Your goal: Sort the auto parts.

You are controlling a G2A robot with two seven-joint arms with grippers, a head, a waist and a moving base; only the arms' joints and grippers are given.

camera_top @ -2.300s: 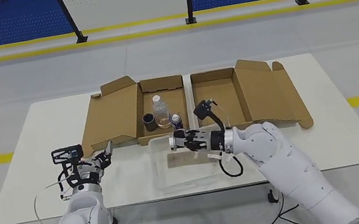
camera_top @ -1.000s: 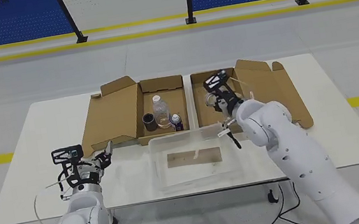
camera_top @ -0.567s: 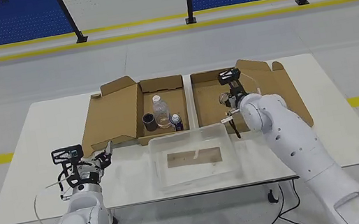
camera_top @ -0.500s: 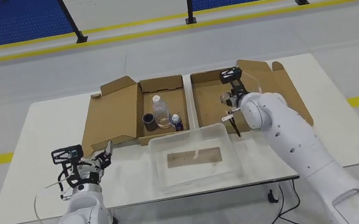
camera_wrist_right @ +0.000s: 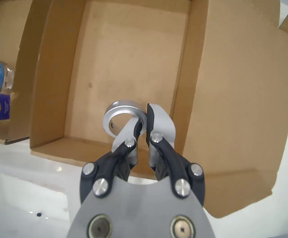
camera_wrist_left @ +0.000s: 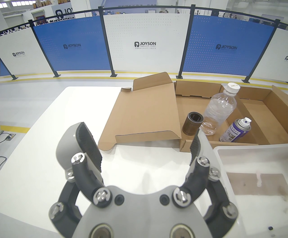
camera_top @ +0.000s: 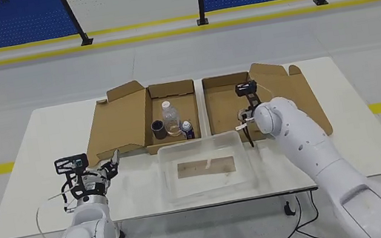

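Swinging away from the clear bin (camera_top: pixel 202 147), the right arm has carried the metal ring (camera_wrist_right: pixel 125 104) across to the right-hand cardboard box (camera_wrist_right: pixel 126 56), while the left arm has not stirred. The ring now hangs over the near part of that box's floor; whether it touches the cardboard cannot be told. The right gripper (camera_wrist_right: pixel 144 121) is clamped on the ring's wall, one finger inside the bore and one outside. The ring looks like rigid, smooth machined metal, probably dense for its bulk and slippery on its faces, so this pinch across the wall seems the surest hold. It is not fragile, but it would likely roll or bounce if let go high.

The left gripper (camera_wrist_left: pixel 144 139) sits over the table (camera_top: pixel 51 141) beside the left box (camera_top: pixel 171 90), jaws spread apart and empty. That box holds a black cylinder (camera_wrist_left: pixel 193 123), a water bottle (camera_wrist_left: pixel 219 112) and a spray can (camera_wrist_left: pixel 237 130).
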